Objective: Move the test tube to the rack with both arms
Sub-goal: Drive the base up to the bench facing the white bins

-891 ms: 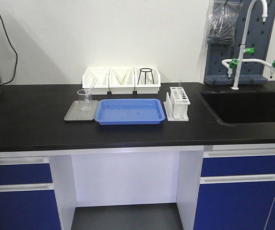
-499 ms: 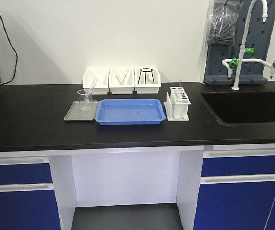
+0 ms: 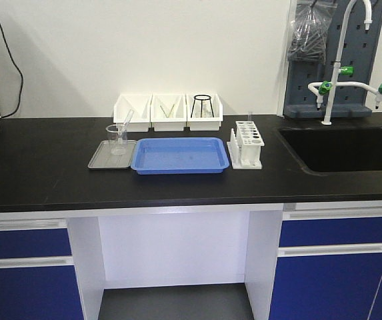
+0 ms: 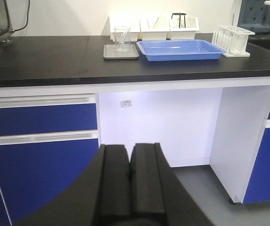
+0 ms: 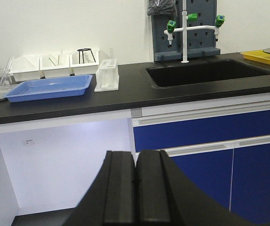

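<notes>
The test tube (image 3: 127, 124) leans slanted in a clear beaker (image 3: 117, 139) on a small grey tray (image 3: 101, 160) at the counter's left; it also shows in the right wrist view (image 5: 7, 67). The white rack (image 3: 247, 143) stands right of a blue tray (image 3: 181, 155), with a slim clear tube upright at its back. The rack shows in both wrist views (image 4: 232, 40) (image 5: 107, 75). My left gripper (image 4: 130, 147) and right gripper (image 5: 135, 153) are shut and empty, low in front of the counter, far from the objects. Neither arm shows in the front view.
Three white open-front bins (image 3: 169, 111) stand behind the trays, one holding a black tripod ring (image 3: 203, 105). A black sink (image 3: 341, 148) with a white tap (image 3: 341, 60) is at the right. A yellow tray (image 5: 262, 57) lies beyond the sink. Blue cabinet drawers (image 4: 40, 117) are below the counter.
The front view has shifted by a pixel or two. Nothing on the counter has moved.
</notes>
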Controlling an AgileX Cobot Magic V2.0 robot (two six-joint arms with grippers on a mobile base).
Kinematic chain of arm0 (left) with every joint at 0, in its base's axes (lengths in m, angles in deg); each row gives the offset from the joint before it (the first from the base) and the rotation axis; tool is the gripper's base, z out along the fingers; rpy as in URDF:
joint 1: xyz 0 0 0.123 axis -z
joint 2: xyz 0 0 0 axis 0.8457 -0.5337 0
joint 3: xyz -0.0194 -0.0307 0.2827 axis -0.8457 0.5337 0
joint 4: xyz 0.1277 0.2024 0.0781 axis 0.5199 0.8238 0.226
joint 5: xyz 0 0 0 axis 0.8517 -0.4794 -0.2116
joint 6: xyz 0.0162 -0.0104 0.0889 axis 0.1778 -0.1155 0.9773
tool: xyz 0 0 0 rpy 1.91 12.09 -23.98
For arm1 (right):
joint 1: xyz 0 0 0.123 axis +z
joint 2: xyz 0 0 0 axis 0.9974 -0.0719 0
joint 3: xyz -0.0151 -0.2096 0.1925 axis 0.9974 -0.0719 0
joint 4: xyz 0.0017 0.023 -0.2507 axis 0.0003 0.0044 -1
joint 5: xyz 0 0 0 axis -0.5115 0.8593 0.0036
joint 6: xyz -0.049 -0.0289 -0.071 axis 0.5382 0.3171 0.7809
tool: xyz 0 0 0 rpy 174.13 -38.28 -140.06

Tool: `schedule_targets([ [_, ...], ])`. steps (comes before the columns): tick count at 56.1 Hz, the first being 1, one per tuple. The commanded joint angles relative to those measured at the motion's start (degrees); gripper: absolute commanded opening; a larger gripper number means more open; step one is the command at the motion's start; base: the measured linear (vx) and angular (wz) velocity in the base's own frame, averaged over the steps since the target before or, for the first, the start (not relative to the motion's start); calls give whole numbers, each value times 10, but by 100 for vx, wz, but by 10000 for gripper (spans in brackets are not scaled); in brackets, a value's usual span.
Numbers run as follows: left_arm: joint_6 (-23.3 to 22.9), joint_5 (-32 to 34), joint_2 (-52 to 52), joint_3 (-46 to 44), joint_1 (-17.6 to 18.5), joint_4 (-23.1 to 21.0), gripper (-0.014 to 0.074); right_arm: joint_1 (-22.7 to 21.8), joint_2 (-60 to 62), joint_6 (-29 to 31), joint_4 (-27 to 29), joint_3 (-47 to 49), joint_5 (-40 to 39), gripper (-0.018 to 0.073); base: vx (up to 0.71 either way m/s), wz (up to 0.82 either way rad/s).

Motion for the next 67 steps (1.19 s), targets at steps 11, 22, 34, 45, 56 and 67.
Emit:
schedule_targets([
  [11, -4, 45, 8, -12, 0, -5, -6, -3, 5, 8, -5, -10, -48, -11, 7, 0],
  [22, -4, 45, 8, -12, 0, -5, -6, -3, 5, 8, -5, -10, -48, -11, 15, 3],
  [34, -4, 45, 8, -12, 0, -5, -6, -3, 5, 8, -5, -10, -48, -11, 21, -1],
  [45, -4, 45, 8, -12, 0, -5, -6, -3, 5, 8, -5, -10, -48, -11, 30, -12],
  [56, -4, 45, 8, -12, 0, -5, -6, -3, 5, 8, -6, -10, -48, -11, 39, 0],
  [67, -4, 45, 8, -12, 0, -5, -6, -3, 5, 8, -6, -10, -48, -11, 44, 12],
])
